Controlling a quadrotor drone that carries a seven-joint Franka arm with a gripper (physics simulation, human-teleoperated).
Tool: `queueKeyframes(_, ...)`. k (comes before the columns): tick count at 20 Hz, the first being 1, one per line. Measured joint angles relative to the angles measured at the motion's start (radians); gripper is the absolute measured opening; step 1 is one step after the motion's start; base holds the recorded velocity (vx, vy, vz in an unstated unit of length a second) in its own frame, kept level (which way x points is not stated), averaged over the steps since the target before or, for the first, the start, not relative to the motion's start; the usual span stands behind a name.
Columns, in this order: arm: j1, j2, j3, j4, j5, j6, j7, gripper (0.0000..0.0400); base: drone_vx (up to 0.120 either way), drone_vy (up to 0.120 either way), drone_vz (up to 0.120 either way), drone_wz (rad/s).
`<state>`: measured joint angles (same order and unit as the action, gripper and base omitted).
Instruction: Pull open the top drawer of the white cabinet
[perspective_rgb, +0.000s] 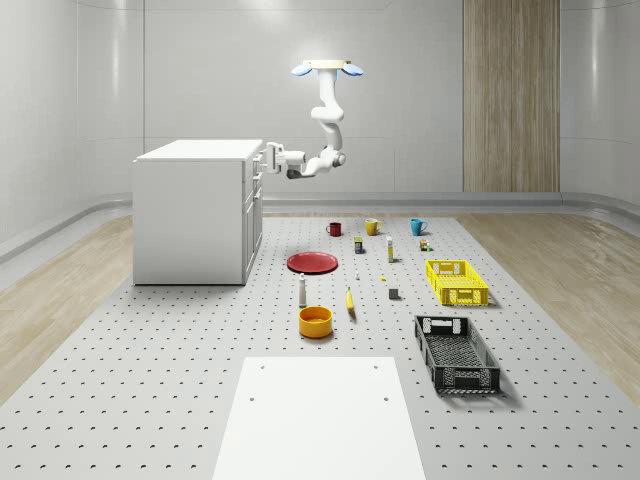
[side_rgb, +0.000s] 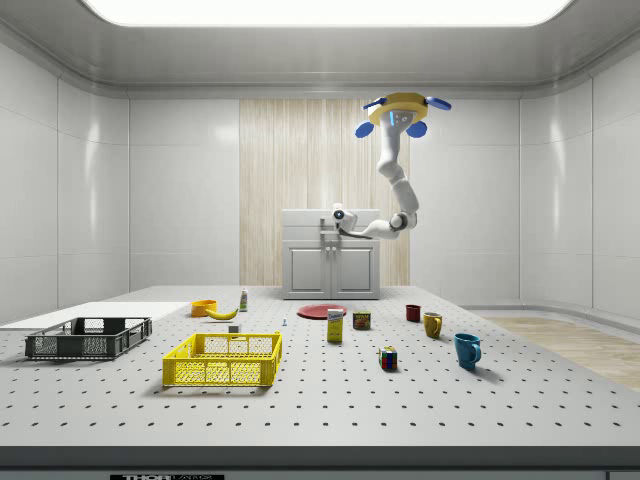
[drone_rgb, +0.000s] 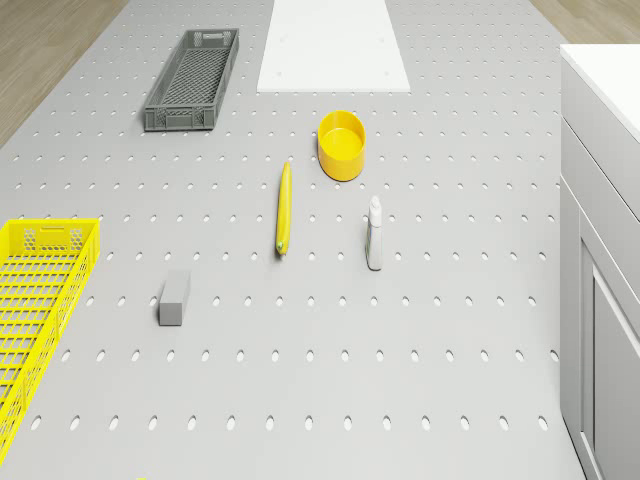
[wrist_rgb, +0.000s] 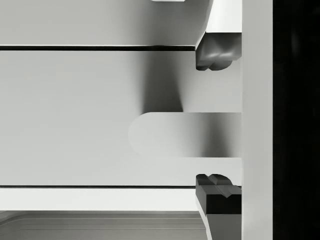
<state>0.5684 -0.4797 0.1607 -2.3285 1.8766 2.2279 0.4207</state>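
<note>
Drawer handle (wrist_rgb: 185, 135) between hand's (wrist_rgb: 216, 120) fingers

floor: we see grey pegboard (perspective_rgb: 150, 400)
cabinet: white cabinet (perspective_rgb: 190, 215) stands on it
crates: yellow crate (perspective_rgb: 457, 282), black crate (perspective_rgb: 456, 353)
misc: red plate (perspective_rgb: 313, 262), yellow bowl (perspective_rgb: 315, 321), banana (perspective_rgb: 350, 301), 3 mugs (perspective_rgb: 372, 227)

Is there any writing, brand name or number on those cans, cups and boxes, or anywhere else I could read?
Only "THORLABS" can be read.
Yellow box: printed front, too small to read.
Dark can: label, too small to read.
White bottle: label, too small to read.
Strip at the side view's bottom edge: "THORLABS", partly cut off but readable.
White cabinet, crates and cups: no markings visible.
</note>
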Motion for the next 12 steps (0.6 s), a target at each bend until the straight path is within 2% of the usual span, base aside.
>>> queueKeyframes(7, -0.034, 0.033, 0.007, 0.028, -0.009, -0.024, 0.000, 0.0305, 0.000, 0.000, 0.000, 0.000)
queueKeyframes(12, -0.052, 0.044, 0.015, 0.037, -0.010, -0.035, 0.000, 0.0305, 0.000, 0.000, 0.000, 0.000)
